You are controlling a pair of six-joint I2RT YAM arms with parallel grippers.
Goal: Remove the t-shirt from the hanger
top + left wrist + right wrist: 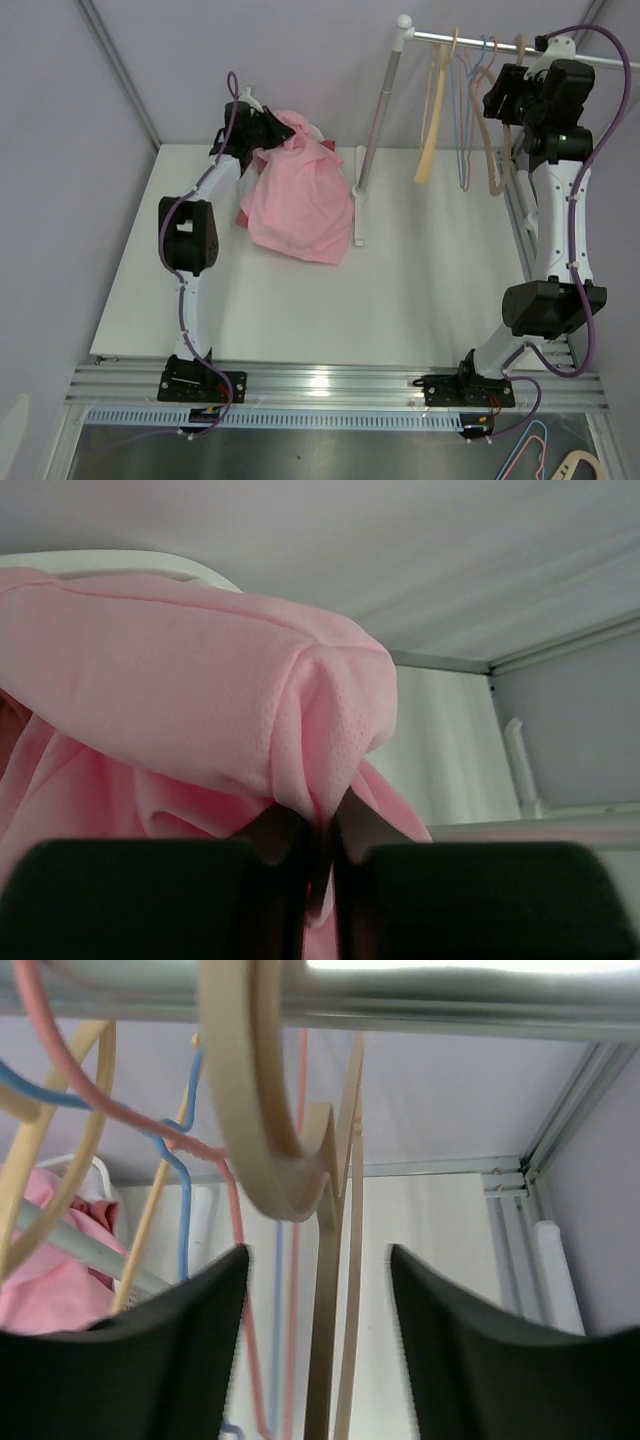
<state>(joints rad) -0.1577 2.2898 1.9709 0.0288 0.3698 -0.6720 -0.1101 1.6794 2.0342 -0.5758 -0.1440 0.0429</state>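
The pink t-shirt (300, 195) lies draped over a basket on the white table (430, 290) at the back left. My left gripper (268, 128) is shut on a fold of it, lifting its top edge. In the left wrist view the fabric (200, 680) is pinched between the jaws of the left gripper (322, 830), and a white basket rim (130, 562) shows above the shirt. My right gripper (505, 95) is open, up at the rail (480, 42). In the right wrist view the right gripper (318, 1260) has a beige hanger (270, 1160) hanging between its open fingers.
The rack's post (375, 110) and base (358, 215) stand just right of the shirt. A yellow hanger (432, 110), thin blue and pink hangers (468, 120) and the beige hanger (497, 150) hang on the rail. More hangers (560, 455) lie below the table's front right.
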